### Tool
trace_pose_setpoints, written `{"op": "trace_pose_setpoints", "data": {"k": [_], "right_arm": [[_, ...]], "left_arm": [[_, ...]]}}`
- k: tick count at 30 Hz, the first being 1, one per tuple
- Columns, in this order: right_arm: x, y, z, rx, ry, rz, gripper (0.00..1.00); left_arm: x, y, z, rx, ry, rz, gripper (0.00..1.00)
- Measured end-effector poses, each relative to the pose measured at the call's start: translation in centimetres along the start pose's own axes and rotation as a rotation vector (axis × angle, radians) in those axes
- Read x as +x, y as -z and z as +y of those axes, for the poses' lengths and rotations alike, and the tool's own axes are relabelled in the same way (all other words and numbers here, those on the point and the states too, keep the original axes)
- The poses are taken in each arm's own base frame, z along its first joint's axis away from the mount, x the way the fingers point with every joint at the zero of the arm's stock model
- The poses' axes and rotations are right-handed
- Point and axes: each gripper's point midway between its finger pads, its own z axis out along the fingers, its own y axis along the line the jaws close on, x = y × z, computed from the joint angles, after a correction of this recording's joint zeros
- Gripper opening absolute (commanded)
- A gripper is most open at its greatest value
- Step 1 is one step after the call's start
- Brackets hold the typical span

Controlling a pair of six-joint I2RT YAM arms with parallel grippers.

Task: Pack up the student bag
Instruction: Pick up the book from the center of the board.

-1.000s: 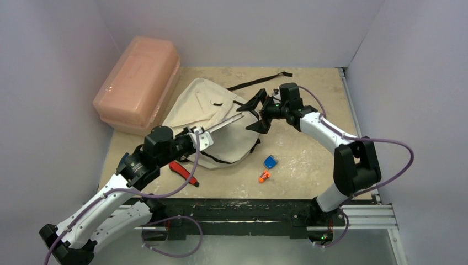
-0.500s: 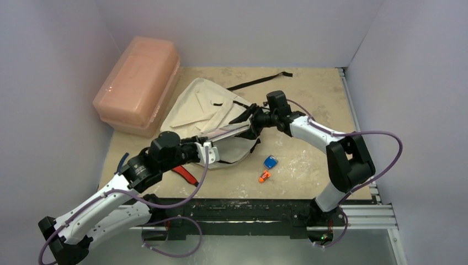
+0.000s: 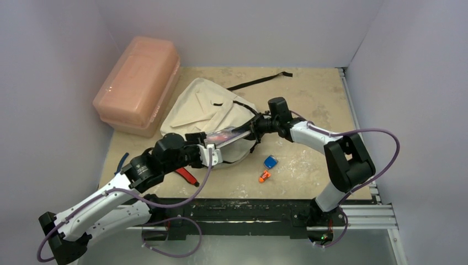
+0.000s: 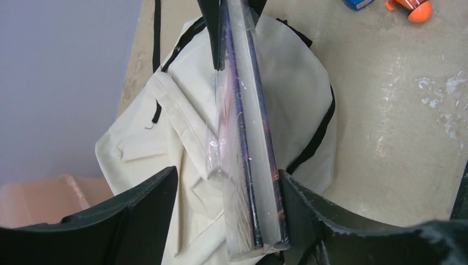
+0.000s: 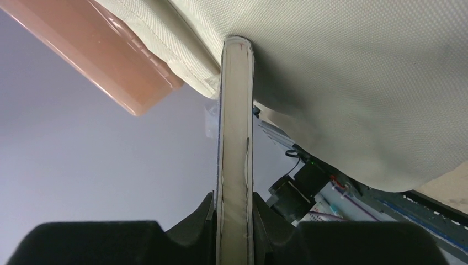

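As seen from above, I find the book (image 3: 226, 134) bridging the left gripper (image 3: 208, 143) and right gripper (image 3: 251, 130) over the cream bag (image 3: 193, 107), which lies mid-table.

Left wrist: jaws about half open, one finger touching the book.

Right wrist: jaws clamped on the book's edge.

Book (image 4: 245, 138) cropped at top edge, red-handled tool (image 3: 187, 175) partly hidden

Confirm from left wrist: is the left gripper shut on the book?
No, the left gripper stands open, with a clear gap beside the book.
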Motion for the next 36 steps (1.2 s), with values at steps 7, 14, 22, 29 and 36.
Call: {"op": "trace_pose_setpoints", "data": {"k": [7, 14, 22, 29, 36], "right_arm": [[-0.5, 0.9, 1.4, -0.074, 0.170, -0.041, 0.00], [-2.0, 5.3, 5.8, -0.288, 0.484, -0.170, 0.00], [0.4, 14.3, 11.4, -0.606, 0.749, -0.345, 0.00], [2.2, 15.6, 11.5, -0.763, 0.694, -0.283, 0.00], [2.9, 15.8, 11.0, -0.822, 0.614, -0.231, 0.00]], "left_arm": [[-3.5, 2.1, 1.9, -0.047, 0.267, -0.075, 1.00], [-11.4, 8.3, 9.4, -0.262, 0.840, -0.343, 1.00], [-7.5, 6.1, 12.4, -0.359, 1.625, -0.358, 1.00], [-4.5, 0.3, 9.3, -0.189, 2.008, -0.338, 1.00], [-8.0, -0.2, 11.0, 0.001, 2.064, -0.542, 0.61]]}}
